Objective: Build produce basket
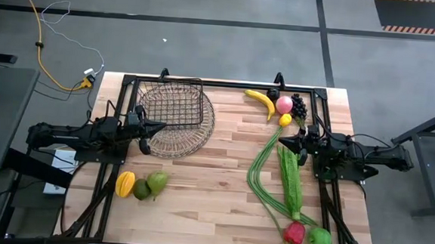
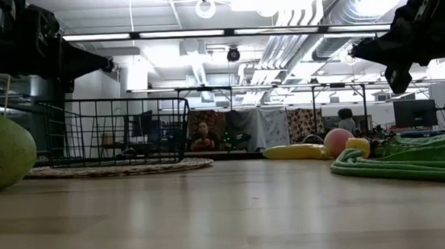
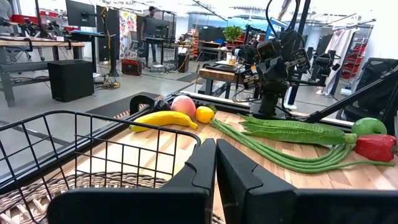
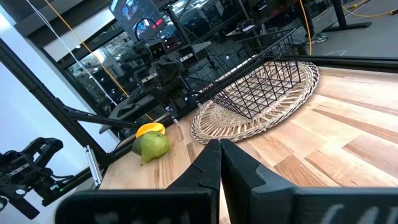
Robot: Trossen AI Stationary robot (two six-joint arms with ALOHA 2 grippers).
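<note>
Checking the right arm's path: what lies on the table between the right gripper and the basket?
In the high view, the long green beans and bare wooden tabletop lie between the right gripper and the basket on its woven mat.

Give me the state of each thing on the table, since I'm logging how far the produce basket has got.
basket: empty, upright on woven mat
banana: on table, outside basket
long green beans: lying loose on table
leafy greens: flat on table
left hand: shut, empty, beside basket
right hand: shut, empty, over the greens
</note>
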